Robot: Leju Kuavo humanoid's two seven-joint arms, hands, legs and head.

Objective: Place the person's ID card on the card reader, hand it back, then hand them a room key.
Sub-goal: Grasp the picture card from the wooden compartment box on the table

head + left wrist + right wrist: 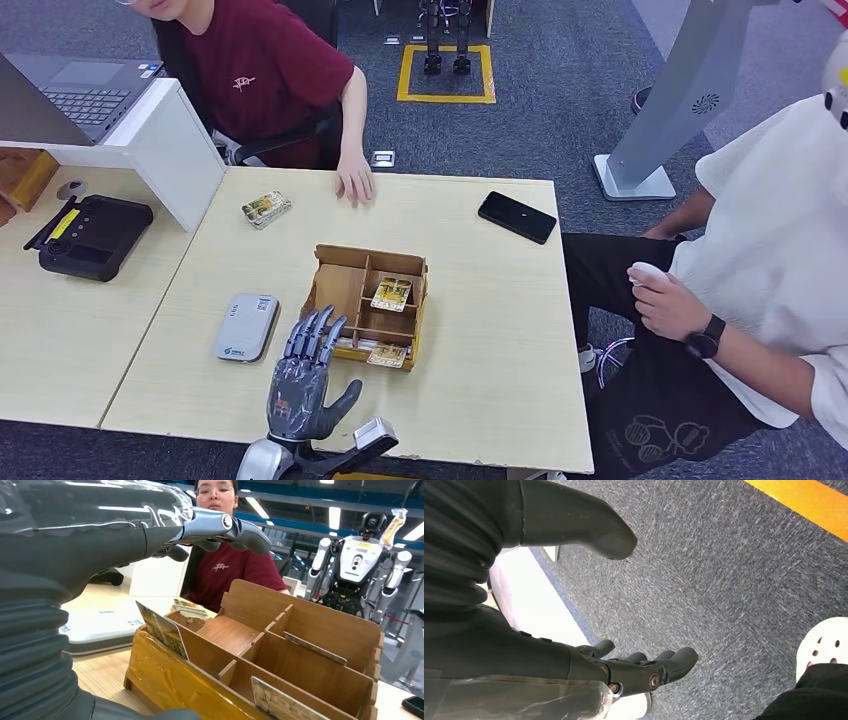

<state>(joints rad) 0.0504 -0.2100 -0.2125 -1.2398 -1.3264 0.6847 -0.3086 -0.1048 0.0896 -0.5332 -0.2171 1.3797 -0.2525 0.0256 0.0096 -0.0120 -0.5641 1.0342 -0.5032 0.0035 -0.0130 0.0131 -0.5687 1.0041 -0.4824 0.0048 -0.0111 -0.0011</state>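
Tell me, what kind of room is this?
Probably a robot lab set up like a hotel desk: another robot stands behind, a wooden card box and a grey card reader sit on the table.

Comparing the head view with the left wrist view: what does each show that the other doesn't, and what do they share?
Head view alone: the black controller, the laptop, and a person in white seated to the right. Left wrist view alone: the upper body of another robot standing behind the table. Shared: the left hand, open above the wooden card box, the cards in its slots, the grey card reader, the black phone, and the person in the maroon shirt.
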